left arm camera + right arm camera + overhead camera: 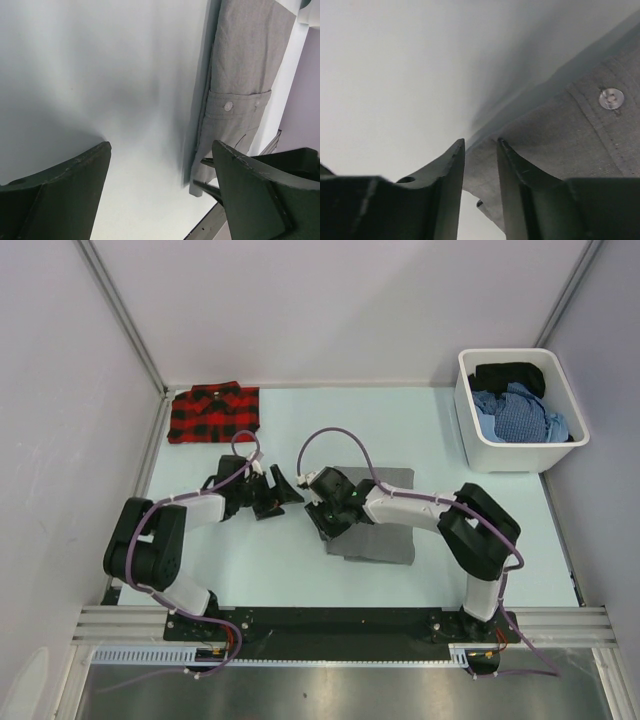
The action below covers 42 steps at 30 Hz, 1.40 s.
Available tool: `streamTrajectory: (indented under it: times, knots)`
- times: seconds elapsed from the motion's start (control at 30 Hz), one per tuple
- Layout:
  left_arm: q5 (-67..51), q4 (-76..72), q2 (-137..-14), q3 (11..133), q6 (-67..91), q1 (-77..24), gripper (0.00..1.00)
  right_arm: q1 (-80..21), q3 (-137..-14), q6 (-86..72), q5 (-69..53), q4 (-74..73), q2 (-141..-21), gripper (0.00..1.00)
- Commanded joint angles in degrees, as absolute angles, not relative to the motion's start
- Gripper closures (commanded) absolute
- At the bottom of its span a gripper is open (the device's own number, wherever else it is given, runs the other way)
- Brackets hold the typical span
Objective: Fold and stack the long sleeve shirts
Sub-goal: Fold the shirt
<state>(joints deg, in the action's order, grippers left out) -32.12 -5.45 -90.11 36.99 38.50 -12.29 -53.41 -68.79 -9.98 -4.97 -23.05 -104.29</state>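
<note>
A plain grey long sleeve shirt (pixel 385 520) lies folded flat at the table's middle. A red-and-black plaid shirt (pixel 214 412) lies folded at the back left. My right gripper (pixel 322 522) sits at the grey shirt's left edge. In the right wrist view its fingers (pixel 451 170) stand close together with the grey cloth's edge (pixel 570 135) not yet pinched between them, at the gripper's tips (pixel 480 141). My left gripper (pixel 290 490) hovers just left of the shirt, wide open (pixel 161 145), with only bare table between its fingers. A buttoned cuff (pixel 228 106) lies to its right.
A white bin (pixel 470 430) holding blue and black clothes stands at the back right. Grey walls close the table in on the left, back and right. The arms' bases and a metal rail run along the near edge.
</note>
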Motion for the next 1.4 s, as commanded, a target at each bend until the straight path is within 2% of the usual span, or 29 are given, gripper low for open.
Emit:
streamTrajectory:
  times: [0.0, 0.07, 0.1, 0.13, 0.53, 0.57, 0.67, 0.83, 1.03, 1.13, 1.23, 1.27, 1.37]
  knots:
    - [-30.8, -6.2, -92.1, 37.2, 38.0, -13.8, 0.1, -52.5, -70.8, -13.4, -0.1, -23.7, -105.8, 0.75]
    - [-32.1, -7.4, -93.4, 37.6, 39.0, -14.9, 0.1, -52.1, -70.9, -13.3, -0.1, -24.0, -105.0, 0.85]
    - [-32.3, -8.3, -93.9, 38.3, 39.4, -15.4, 0.1, -52.1, -70.8, -12.8, -0.1, -24.2, -104.6, 0.95]
    - [-32.6, -8.8, -94.7, 38.7, 40.1, -15.9, 0.1, -51.9, -70.6, -12.7, -0.1, -24.3, -104.0, 1.0]
    - [-33.0, -15.3, -99.0, 41.2, 46.8, -21.3, 0.1, -50.0, -66.0, -10.5, -4.3, -20.2, -94.9, 1.0]
    - [-32.8, -15.6, -99.1, 41.2, 47.1, -21.3, 0.1, -50.2, -66.4, -10.7, -4.7, -21.3, -95.4, 0.94]
    - [-31.9, -14.3, -98.7, 41.2, 46.7, -20.9, 0.1, -51.7, -67.9, -12.4, -2.7, -22.6, -97.4, 0.49]
    - [-29.0, -11.6, -96.8, 41.0, 45.9, -19.2, 0.08, -54.3, -68.1, -14.6, 2.7, -22.5, -100.3, 0.46]
    - [-27.3, -8.0, -95.3, 41.5, 44.5, -17.7, 0.07, -55.7, -67.4, -16.4, 3.5, -21.4, -104.0, 0.52]
    - [-27.3, -7.7, -95.4, 41.5, 44.7, -17.7, 0.07, -55.0, -67.9, -17.0, 3.6, -21.6, -106.3, 0.59]
    - [-28.3, -7.7, -96.0, 41.7, 45.4, -18.0, 0.07, -53.9, -68.4, -17.2, 2.8, -22.6, -105.8, 0.74]
    - [-28.3, -7.7, -96.1, 41.7, 45.2, -18.3, 0.07, -53.6, -68.4, -17.1, 2.7, -23.1, -105.1, 0.84]
    - [-28.6, -8.2, -96.9, 42.0, 45.5, -19.6, 0.08, -53.6, -68.2, -15.7, 2.3, -23.2, -100.7, 0.96]
